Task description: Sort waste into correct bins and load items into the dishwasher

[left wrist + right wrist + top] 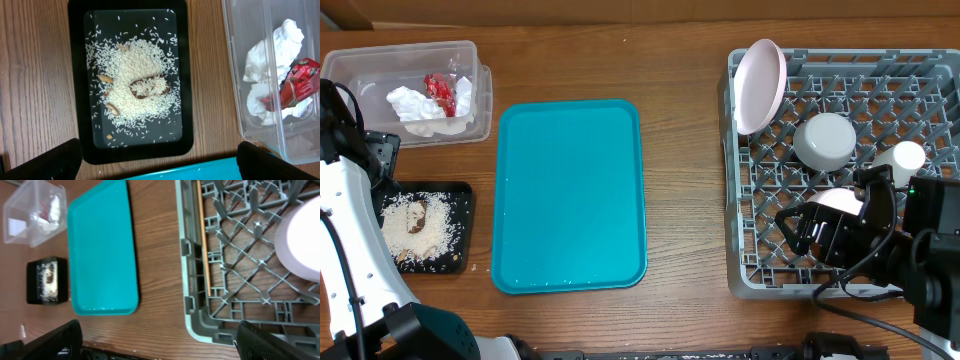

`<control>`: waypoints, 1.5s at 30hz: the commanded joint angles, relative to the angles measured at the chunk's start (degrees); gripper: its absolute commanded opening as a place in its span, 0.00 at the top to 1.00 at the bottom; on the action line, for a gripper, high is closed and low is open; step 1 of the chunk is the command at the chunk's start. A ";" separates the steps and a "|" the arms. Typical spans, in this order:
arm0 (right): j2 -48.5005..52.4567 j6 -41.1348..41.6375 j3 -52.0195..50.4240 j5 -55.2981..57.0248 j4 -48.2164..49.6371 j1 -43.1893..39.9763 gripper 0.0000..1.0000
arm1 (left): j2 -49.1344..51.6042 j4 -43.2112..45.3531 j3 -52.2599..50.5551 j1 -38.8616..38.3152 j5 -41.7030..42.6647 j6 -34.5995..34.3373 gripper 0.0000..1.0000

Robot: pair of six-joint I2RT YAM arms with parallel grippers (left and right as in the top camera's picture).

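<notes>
As left pincer (pixel 160 159) gapes above black tray (pixel 77 100), right pincer (pixel 157 340) gapes beside pink dish (pixel 304 242).

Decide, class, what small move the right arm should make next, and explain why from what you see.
Probably lift the right gripper straight up out of the dish rack. Its jaws stand open over a pale dish resting in the rack, the teal tray holds nothing, napkins and wrapper lie in the clear tub, rice in the black tray.
</notes>
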 commanded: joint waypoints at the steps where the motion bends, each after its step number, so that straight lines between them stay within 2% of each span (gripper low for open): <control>1: -0.33 -1.57 -3.56 0.98 1.60 0.31 0.00 | 0.09 -0.15 0.09 0.09 -0.98 0.90 0.00; 3: -1.11 -1.60 -6.95 0.74 6.23 0.31 0.00 | 0.09 -0.15 0.09 0.09 -1.01 0.90 0.00; 8: -8.48 -1.62 -20.24 -3.08 24.68 0.31 0.00 | 0.09 -0.13 0.09 0.09 -1.01 0.90 0.00; 14: -22.51 -1.62 -40.46 -9.86 48.52 1.05 0.00 | 0.09 -0.15 0.09 0.09 -1.01 0.90 0.00; 17: -28.57 -1.62 -49.42 -8.76 60.70 4.02 0.00 | 0.09 -0.13 0.09 0.09 -1.01 0.90 0.00; 21: -35.78 -1.62 -57.90 -2.16 71.36 9.53 0.00 | 0.09 -0.13 0.09 0.09 -1.01 0.90 0.00; 25: -41.00 -1.55 -63.39 3.34 75.69 12.46 0.00 | 0.09 -0.13 0.09 0.09 -1.01 0.90 0.00; 34: -47.04 -1.55 -69.66 13.53 79.10 12.13 0.00 | 0.09 -0.15 0.09 0.09 -1.01 0.90 0.00; 40: -51.67 -1.57 -70.14 21.90 78.95 11.32 0.00 | 0.09 -0.13 0.09 0.09 -1.01 0.90 0.00; 45: -51.67 -1.64 -70.14 28.15 78.40 11.08 0.00 | 0.09 -0.13 0.09 0.09 -1.01 0.90 0.00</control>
